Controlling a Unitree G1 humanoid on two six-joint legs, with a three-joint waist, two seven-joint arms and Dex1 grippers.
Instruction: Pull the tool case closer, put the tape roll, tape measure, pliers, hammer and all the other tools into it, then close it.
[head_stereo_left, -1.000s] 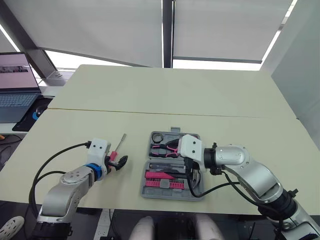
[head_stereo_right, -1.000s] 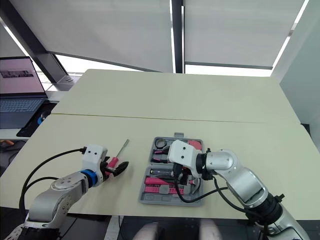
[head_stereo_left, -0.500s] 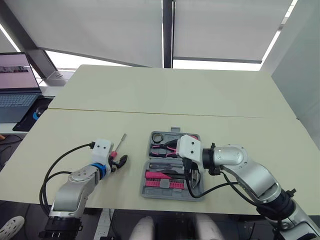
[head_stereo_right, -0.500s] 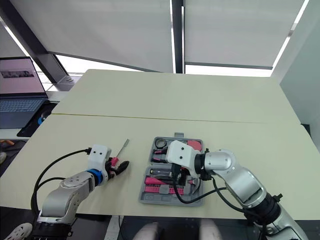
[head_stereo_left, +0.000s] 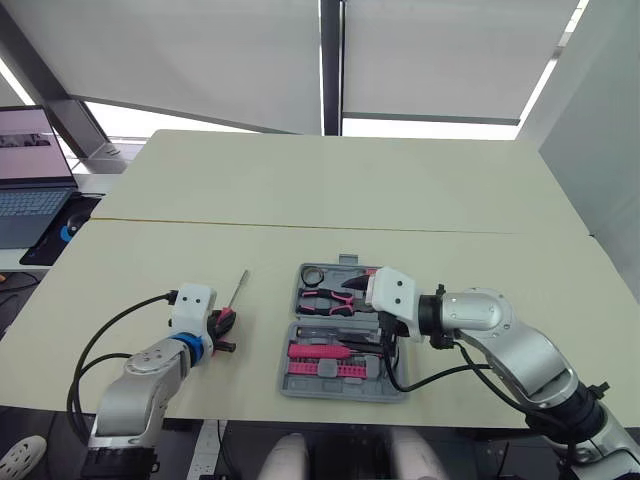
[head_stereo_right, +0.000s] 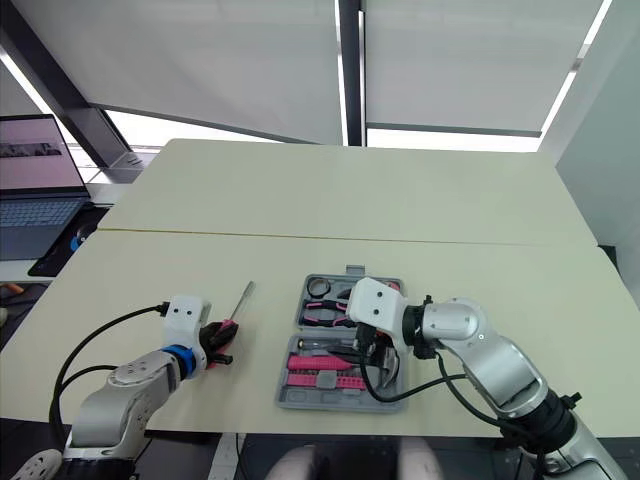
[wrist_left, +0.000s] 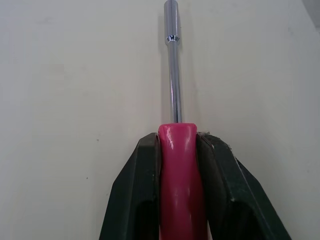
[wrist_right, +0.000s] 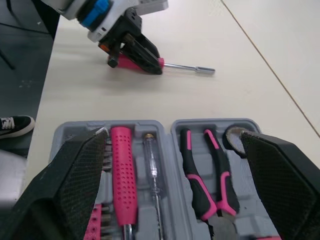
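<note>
The left gripper (wrist_left: 178, 142) is clenched on a pink-handled screwdriver (wrist_left: 172, 75). Its two black fingers (wrist_left: 145, 200) press the handle from either side, and the chrome shaft with its socket tip runs straight out ahead of them. In the head views this pair sits in the lower left of the frame. The tool lies low along the cream table (head_stereo_left: 400, 190), with its shaft pointing up and slightly right. It is to the left of the case and apart from it.

The right gripper (wrist_right: 172, 135) is released, its jaws spread wide and holding nothing. It hangs over the right half of the grey plastic tool case (wrist_right: 135, 123), which lies open at the lower centre of the head views, near the table's front edge.

Several tools sit in moulded slots inside the case:
- A pair of black-and-pink pliers (wrist_right: 205, 170) occupies the upper half.
- A roll of tape sits in the upper left corner of that half.
- A pink dotted handle (wrist_right: 122, 170) lies in the lower half.
- A slim clear-handled screwdriver (wrist_right: 152, 170) lies just beside the dotted handle.
- A row of pink bits (head_stereo_left: 320, 368) runs along the bottom edge.

I cannot tell which tool the dotted handle belongs to.

A thin seam (head_stereo_left: 300, 226) crosses the table from side to side above the case. An open laptop (head_stereo_left: 30, 170) stands at the upper left edge of the frame, off the table.
</note>
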